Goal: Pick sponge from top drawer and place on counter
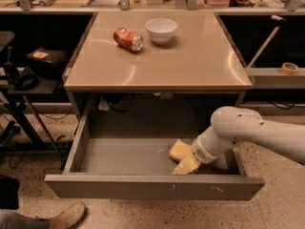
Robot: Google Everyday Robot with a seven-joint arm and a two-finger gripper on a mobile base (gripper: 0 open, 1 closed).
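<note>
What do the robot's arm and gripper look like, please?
The arm is smooth white, with thick rounded segments and a few small dark dots. Its gripper, down in the drawer, is blocky and pale yellow. No cables show.

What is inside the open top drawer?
The top drawer holds the pale yellow sponge toward its right side, with the gripper right beside it. The arm covers the drawer's right corner, and the front panel hides the nearest floor strip.
</note>
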